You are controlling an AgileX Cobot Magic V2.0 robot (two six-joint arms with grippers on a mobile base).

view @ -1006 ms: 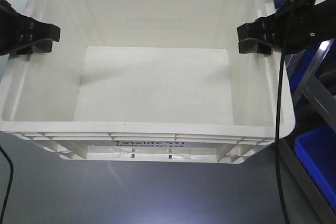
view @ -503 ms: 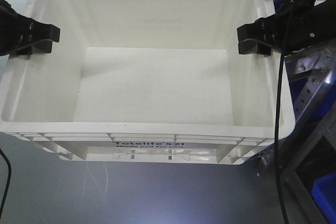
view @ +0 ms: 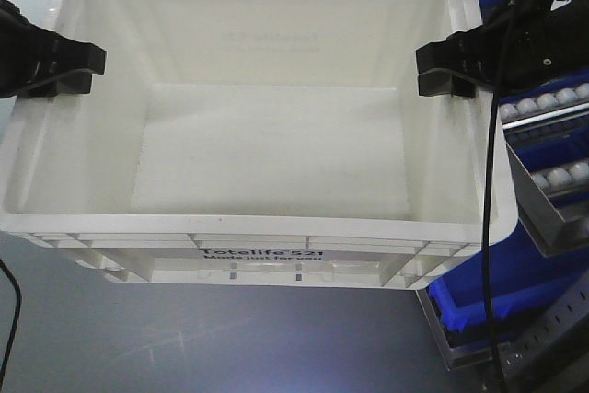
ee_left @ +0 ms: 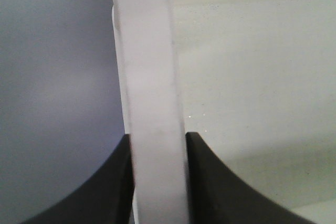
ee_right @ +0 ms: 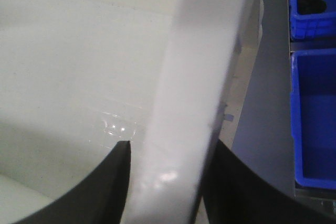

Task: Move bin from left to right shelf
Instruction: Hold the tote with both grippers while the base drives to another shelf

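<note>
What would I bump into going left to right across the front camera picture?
First the left gripper pinching the rim → the big white bin → the right gripper pinching the other rim → the white balls on the rack.

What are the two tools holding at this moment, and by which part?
Both hold the white bin: the left tool grips its left rim, the right tool its right rim.

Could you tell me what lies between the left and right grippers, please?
In the front-facing view, only the bin, empty inside, spans from the left gripper to the right gripper, each clamping one wall.
</note>
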